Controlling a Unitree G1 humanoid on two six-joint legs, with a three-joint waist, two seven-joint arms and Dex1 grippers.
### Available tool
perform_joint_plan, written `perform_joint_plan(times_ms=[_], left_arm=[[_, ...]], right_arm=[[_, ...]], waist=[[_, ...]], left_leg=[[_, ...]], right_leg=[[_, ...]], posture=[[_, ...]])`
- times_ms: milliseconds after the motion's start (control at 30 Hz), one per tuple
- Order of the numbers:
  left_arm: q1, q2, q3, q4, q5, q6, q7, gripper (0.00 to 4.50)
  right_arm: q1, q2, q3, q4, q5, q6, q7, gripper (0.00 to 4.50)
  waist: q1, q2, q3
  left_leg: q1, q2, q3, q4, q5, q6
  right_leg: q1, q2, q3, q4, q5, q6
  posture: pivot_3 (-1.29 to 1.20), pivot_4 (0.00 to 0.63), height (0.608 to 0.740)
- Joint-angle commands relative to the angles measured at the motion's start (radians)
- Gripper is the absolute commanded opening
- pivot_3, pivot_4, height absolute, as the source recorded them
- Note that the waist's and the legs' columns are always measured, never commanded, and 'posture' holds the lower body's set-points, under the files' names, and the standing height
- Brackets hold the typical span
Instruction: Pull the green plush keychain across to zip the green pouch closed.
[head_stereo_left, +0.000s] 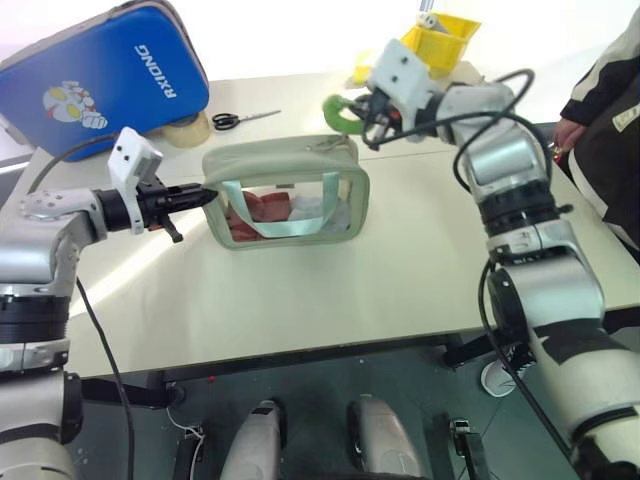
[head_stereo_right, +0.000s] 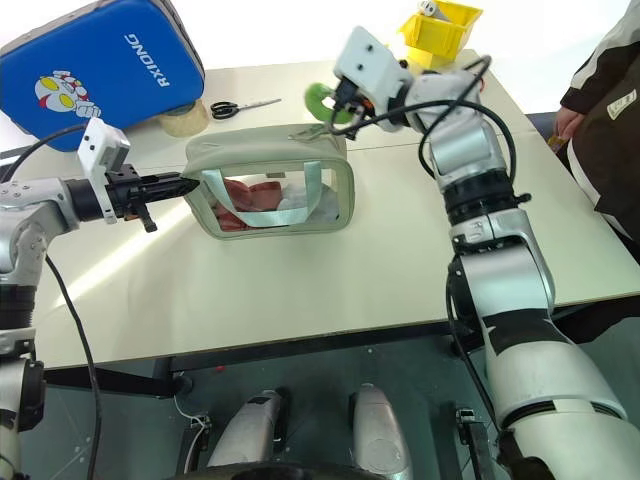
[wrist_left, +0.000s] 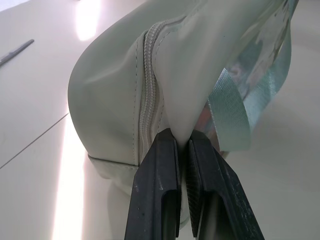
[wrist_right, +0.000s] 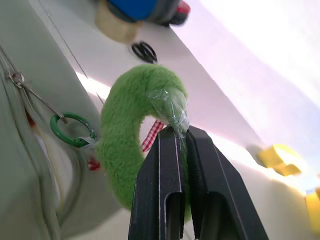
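Both claws are clamped: left gripper (wrist_left: 184, 192) on pouch (head_stereo_left: 285, 190) end; right gripper (wrist_right: 182, 150) on keychain (wrist_right: 125, 150), at opp. end, along zip axis.

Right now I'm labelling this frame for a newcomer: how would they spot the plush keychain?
Start at the pale green pouch standing mid-table. At its top corner on the robot's right, the right gripper is shut on the green plush keychain, a fuzzy curved blob. Its bright lime colour is far more vivid than the pouch's.
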Motion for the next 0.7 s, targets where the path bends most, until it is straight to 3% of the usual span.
perform_joint_plan(times_ms=[33,467,700], left_arm=[[-0.035,0.013,0.017,0.005,0.007,-0.021,-0.008,0.00],[-0.068,0.013,-0.002,0.034,0.027,-0.020,-0.034,0.00],[-0.073,0.018,-0.004,0.042,0.031,-0.020,-0.040,0.00]], right_arm=[[0.022,-0.052,-0.049,-0.100,0.016,0.049,-0.034,0.07],[0.222,-0.120,-0.145,-0.221,0.092,0.275,-0.135,0.07],[0.384,-0.015,-0.162,-0.352,0.188,0.456,-0.181,0.07]], waist=[[-0.001,0.000,0.000],[0.000,0.000,0.000],[-0.001,0.000,0.000]], left_leg=[[0.000,0.000,0.000,0.000,0.000,0.000],[0.000,0.000,0.001,0.000,0.000,0.000],[0.000,0.000,0.001,0.000,0.000,0.000]], right_leg=[[0.000,0.000,0.000,0.000,0.000,0.000],[0.000,0.000,0.001,0.000,0.000,0.000],[0.000,0.000,0.001,0.000,0.000,0.000]], posture=[[0.00,0.150,0.740],[0.00,0.150,0.740],[0.00,0.150,0.740]])
